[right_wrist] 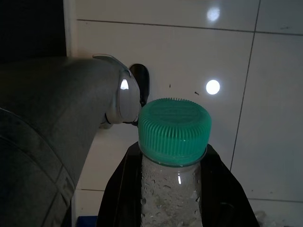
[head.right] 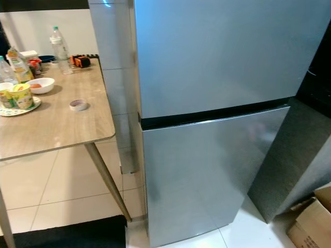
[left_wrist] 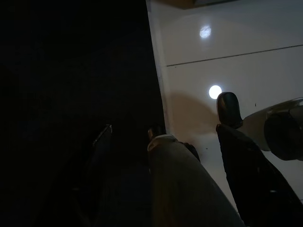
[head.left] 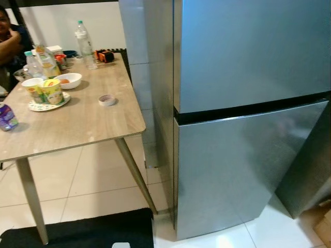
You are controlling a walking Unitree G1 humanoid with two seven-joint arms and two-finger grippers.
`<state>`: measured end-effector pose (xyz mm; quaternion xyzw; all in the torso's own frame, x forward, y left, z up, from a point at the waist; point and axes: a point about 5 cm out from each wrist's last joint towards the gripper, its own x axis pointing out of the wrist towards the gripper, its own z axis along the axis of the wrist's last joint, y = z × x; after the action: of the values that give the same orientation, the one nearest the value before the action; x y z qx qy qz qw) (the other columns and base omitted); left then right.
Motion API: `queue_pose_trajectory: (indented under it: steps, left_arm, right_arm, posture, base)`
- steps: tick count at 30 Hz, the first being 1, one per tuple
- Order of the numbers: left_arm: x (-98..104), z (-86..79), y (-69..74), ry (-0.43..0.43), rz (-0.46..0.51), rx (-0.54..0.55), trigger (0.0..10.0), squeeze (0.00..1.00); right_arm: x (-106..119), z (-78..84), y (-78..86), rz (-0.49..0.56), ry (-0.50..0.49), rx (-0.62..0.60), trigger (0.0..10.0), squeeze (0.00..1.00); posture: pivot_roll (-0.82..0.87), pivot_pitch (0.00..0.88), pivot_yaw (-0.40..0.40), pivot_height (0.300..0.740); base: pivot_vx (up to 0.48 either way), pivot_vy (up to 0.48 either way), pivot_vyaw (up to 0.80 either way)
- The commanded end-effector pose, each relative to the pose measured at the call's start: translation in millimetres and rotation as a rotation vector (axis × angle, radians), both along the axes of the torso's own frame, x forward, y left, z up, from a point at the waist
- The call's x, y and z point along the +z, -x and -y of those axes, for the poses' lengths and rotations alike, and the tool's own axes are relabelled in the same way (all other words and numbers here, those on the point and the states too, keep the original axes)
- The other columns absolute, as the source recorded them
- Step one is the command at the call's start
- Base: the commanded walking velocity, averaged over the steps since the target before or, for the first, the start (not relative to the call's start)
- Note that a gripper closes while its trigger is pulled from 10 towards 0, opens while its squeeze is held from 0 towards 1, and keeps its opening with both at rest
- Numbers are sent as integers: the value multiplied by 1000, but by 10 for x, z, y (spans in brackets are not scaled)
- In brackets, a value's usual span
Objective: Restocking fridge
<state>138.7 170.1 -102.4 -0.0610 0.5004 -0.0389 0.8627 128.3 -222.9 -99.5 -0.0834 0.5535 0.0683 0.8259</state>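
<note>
A tall silver fridge (head.left: 248,57) stands straight ahead with both its upper door and lower door (head.left: 232,170) closed. In the right wrist view, my right gripper (right_wrist: 171,184) is shut on a clear, wet bottle with a green ribbed cap (right_wrist: 173,125), held upright low over white floor tiles beside my grey leg (right_wrist: 52,123). The left wrist view is dark. My left gripper (left_wrist: 165,120) hangs by the floor with its black fingers (left_wrist: 229,109) apart and nothing between them.
A wooden table (head.left: 77,121) left of the fridge carries a water bottle (head.left: 84,44), two cups (head.left: 51,92), a bowl (head.left: 69,80) and a tape roll (head.left: 107,99). A person (head.left: 9,41) sits behind it. A black mat (head.left: 88,230) lies below. A cardboard box (head.right: 313,222) sits at the right.
</note>
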Motion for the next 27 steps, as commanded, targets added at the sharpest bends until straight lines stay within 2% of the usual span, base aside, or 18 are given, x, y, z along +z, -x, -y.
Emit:
queue_pose_trajectory:
  steps: [1, 14, 18, 20, 21, 27]
  left_arm:
    - [-5, -45, 22, -12, -9, -5, 10000, 0]
    - [-7, -39, 26, -10, -9, -3, 10000, 0]
    - [-6, -23, 27, 20, -5, 23, 10000, 0]
    - [-7, -9, 29, 18, -9, -11, 10000, 0]
    - [-9, 9, 34, 14, -10, -45, 10000, 0]
    - [-11, 16, 38, 23, -11, -29, 10000, 0]
  right_arm:
    - [-3, 16, 17, -5, 8, -2, 10000, 0]
    - [-6, 1, 17, -5, 3, -1, 10000, 0]
    - [-7, 0, 20, -6, 3, -2, 10000, 0]
    - [-8, 1, 23, -6, 4, -2, 10000, 0]
    - [-8, 2, 24, -6, 4, -2, 10000, 0]
    - [-7, 1, 22, -4, 2, -5, 10000, 0]
  posture:
    - [-104, 0, 15, 734]
    - [-104, 0, 15, 734]
    - [-103, 0, 16, 734]
    - [-103, 0, 16, 734]
    - [-103, 0, 16, 734]
    - [-104, 0, 16, 734]
  base:
    - [371, 0, 0]
    - [354, 0, 0]
    - [0, 0, 0]
    - [0, 0, 0]
    - [0, -469, 0]
    - [0, -454, 0]
